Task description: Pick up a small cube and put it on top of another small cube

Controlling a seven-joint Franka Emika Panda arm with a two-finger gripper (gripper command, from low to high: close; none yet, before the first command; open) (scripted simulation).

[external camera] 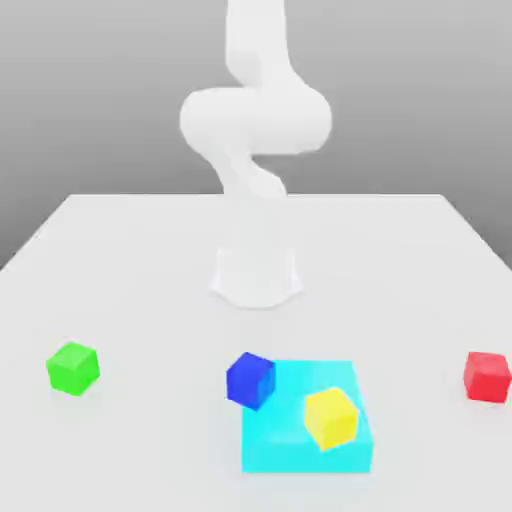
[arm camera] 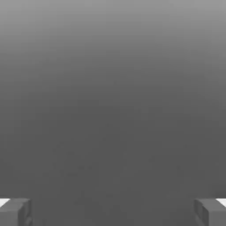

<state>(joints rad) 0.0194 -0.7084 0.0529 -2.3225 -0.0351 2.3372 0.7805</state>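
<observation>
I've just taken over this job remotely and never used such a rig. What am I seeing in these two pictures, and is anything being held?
The exterior view shows a white robot arm rising from its base on a pale table. On the table lie a green cube, a red cube, a blue cube and a yellow cube; the yellow one rests on a flat cyan block, the blue one at its corner. The hand view looks out from the gripper: its two fingers stand wide apart over plain grey. Nothing is held.
</observation>
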